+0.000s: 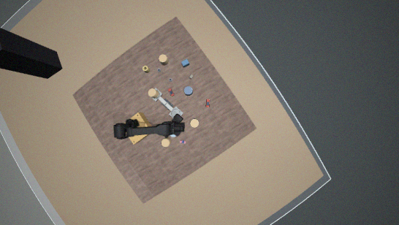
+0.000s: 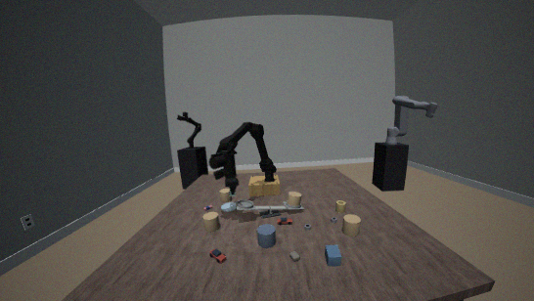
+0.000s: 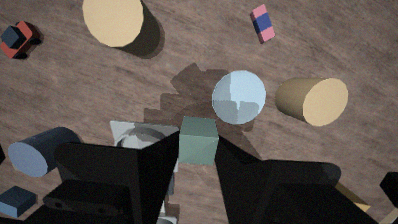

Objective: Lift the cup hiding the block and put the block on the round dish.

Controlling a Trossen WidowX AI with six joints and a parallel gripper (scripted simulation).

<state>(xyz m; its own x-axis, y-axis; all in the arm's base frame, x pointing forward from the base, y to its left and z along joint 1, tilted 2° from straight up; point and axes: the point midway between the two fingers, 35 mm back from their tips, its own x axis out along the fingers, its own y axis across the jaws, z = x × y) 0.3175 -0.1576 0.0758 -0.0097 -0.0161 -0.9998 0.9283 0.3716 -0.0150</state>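
Observation:
My gripper (image 3: 197,137) (image 2: 232,193) is shut on a grey-green block (image 3: 198,147) and holds it above the table, between the balance's near pan and the dish in the wrist view. The round pale blue dish (image 3: 239,90) (image 2: 228,207) has no cup above it; the arm partly hides it in the top view. The grey balance (image 1: 165,104) (image 2: 274,208) has one bare pan with a raised ring. A tan cup (image 1: 153,93) (image 2: 294,199) stands on its other end. Several like tan shapes stand off the balance; I cannot tell which is the other cup.
Tan cylinders (image 3: 113,20) (image 3: 325,102) flank the dish, one close beside it. A pink and blue block (image 3: 262,24) lies beyond. A blue cylinder (image 1: 188,90) (image 2: 266,236), blue box (image 1: 185,63) (image 2: 333,255), yellow ring-topped piece (image 2: 340,207) and red cars (image 2: 217,255) (image 2: 285,221) lie around the balance.

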